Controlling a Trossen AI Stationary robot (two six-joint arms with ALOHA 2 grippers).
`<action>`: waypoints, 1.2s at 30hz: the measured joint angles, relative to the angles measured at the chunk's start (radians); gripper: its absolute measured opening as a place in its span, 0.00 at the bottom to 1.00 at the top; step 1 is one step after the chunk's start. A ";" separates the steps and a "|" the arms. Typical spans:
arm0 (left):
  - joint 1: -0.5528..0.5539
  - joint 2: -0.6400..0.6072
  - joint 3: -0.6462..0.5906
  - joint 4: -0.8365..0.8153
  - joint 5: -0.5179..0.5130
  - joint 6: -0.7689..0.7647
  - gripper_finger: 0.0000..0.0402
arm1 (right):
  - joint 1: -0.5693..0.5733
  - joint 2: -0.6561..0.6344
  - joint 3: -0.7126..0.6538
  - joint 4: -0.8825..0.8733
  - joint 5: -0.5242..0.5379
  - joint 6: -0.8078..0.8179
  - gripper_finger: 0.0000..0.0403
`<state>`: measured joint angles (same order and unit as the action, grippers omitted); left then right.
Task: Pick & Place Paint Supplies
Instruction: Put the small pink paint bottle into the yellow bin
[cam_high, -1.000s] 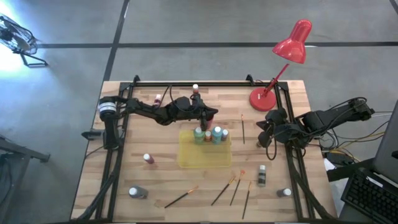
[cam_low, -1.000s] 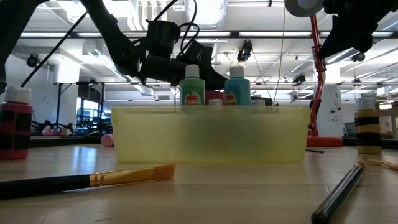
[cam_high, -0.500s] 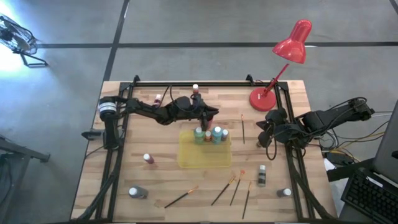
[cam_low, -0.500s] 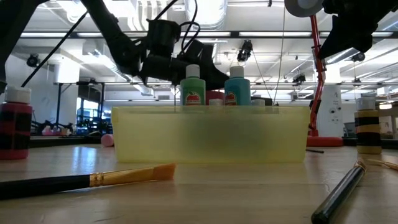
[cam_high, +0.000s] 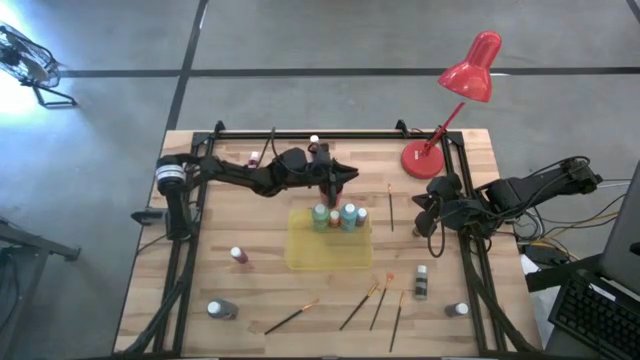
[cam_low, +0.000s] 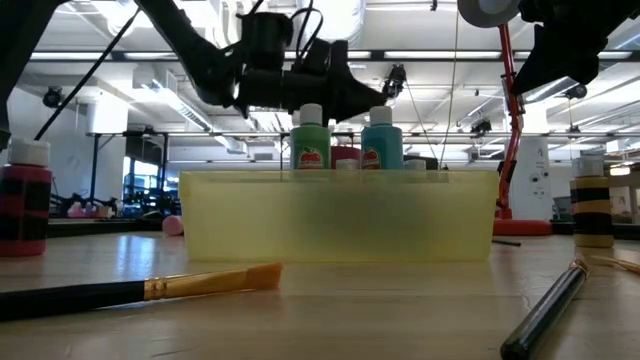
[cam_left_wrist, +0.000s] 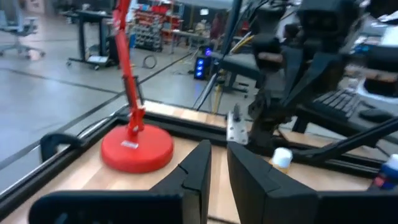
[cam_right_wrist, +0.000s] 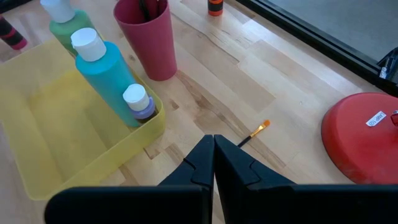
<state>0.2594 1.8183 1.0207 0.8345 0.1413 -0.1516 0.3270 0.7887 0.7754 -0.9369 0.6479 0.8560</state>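
A yellow tray (cam_high: 328, 250) at the table's middle holds a green bottle (cam_right_wrist: 65, 28), a light blue bottle (cam_right_wrist: 106, 68) and a small white-capped bottle (cam_right_wrist: 138, 102) along its far wall. Just beyond it stands a magenta cup (cam_right_wrist: 146, 40) with dark brush handles inside. My left gripper (cam_left_wrist: 217, 163) hangs level above the cup and tray, slightly open, with nothing between its fingers. My right gripper (cam_right_wrist: 214, 142) waits shut at the table's right edge. Loose brushes (cam_high: 362, 306) and bottles (cam_high: 239, 255) lie on the wood near the front.
A red desk lamp stands on its base (cam_high: 422, 158) at the far right. One brush (cam_high: 390, 205) lies right of the tray. Bottles stand by the far edge (cam_high: 314, 145), at front left (cam_high: 218, 310) and front right (cam_high: 421, 281). Black rails frame the table.
My left gripper has risen from just behind the bottles to well above them, staying level and drifting slightly toward the far edge. The bottles, the tray and my right arm have kept still.
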 joint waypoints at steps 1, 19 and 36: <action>0.001 -0.002 0.008 -0.003 0.011 0.000 0.15 | 0.000 0.000 0.000 0.000 0.000 0.000 0.02; 0.001 -0.272 0.061 -0.315 0.067 0.105 0.15 | 0.000 0.000 0.000 0.000 0.000 0.000 0.02; 0.002 -0.608 0.059 -0.870 -0.198 0.231 0.15 | 0.000 0.000 0.000 0.000 0.000 0.000 0.02</action>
<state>0.2617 1.2099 1.0794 -0.0354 -0.0568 0.0797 0.3271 0.7887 0.7753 -0.9373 0.6476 0.8560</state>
